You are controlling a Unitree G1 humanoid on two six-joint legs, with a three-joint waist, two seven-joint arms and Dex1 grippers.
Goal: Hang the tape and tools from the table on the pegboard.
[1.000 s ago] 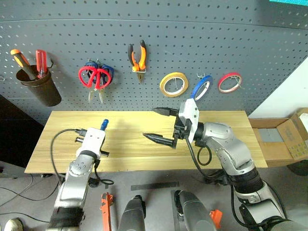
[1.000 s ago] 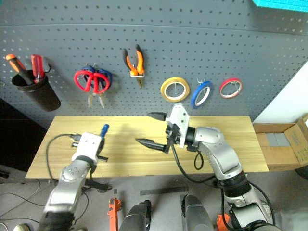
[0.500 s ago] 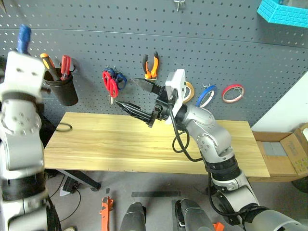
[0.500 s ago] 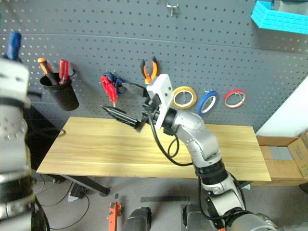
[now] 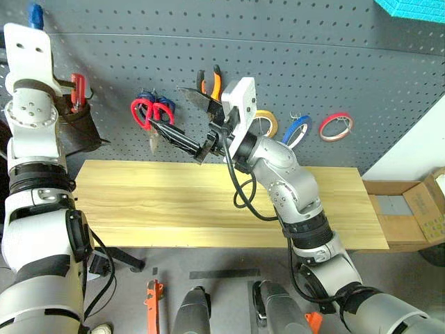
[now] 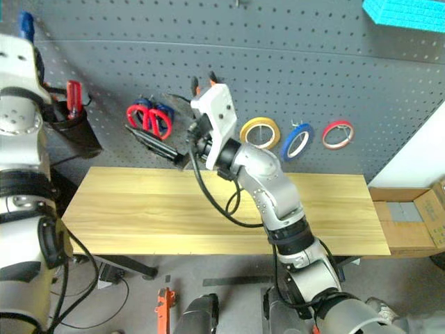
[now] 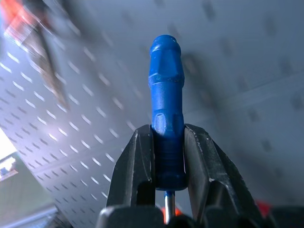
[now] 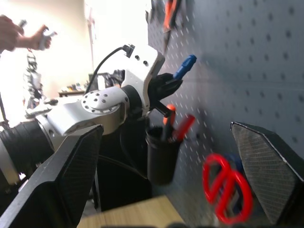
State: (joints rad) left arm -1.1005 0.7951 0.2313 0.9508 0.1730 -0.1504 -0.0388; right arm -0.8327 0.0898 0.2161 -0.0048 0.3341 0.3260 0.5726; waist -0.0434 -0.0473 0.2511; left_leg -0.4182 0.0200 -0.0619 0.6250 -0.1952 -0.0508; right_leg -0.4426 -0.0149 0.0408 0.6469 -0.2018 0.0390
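Observation:
My left gripper [image 7: 167, 156] is shut on the blue-handled screwdriver [image 7: 166, 95]. It is raised high against the dark grey pegboard [image 5: 348, 62], above a black cup [image 5: 78, 129]. The blue handle [image 5: 35, 14] pokes up past the gripper. My right gripper [image 5: 165, 106] stands open and empty in the air, just in front of the red-handled scissors [image 5: 144, 111] hanging on the board. The orange-and-black pliers [image 5: 208, 80] and the yellow tape [image 6: 259, 132] also hang there. The wood-grain table [image 5: 174, 202] lies below.
A blue roll [image 5: 295, 127] and a red roll [image 5: 332, 125] hang right of the yellow tape. Blue-handled scissors [image 5: 165, 106] hang behind the red ones. The cup holds a red-handled screwdriver [image 5: 76, 90]. A cardboard box [image 5: 410, 216] sits right of the table. A person's hand [image 8: 14, 33] is visible far off.
My left gripper has lifted the blue screwdriver from the table up to the pegboard above the cup. My right gripper rose and swung left, staying open. The camera view has also shifted.

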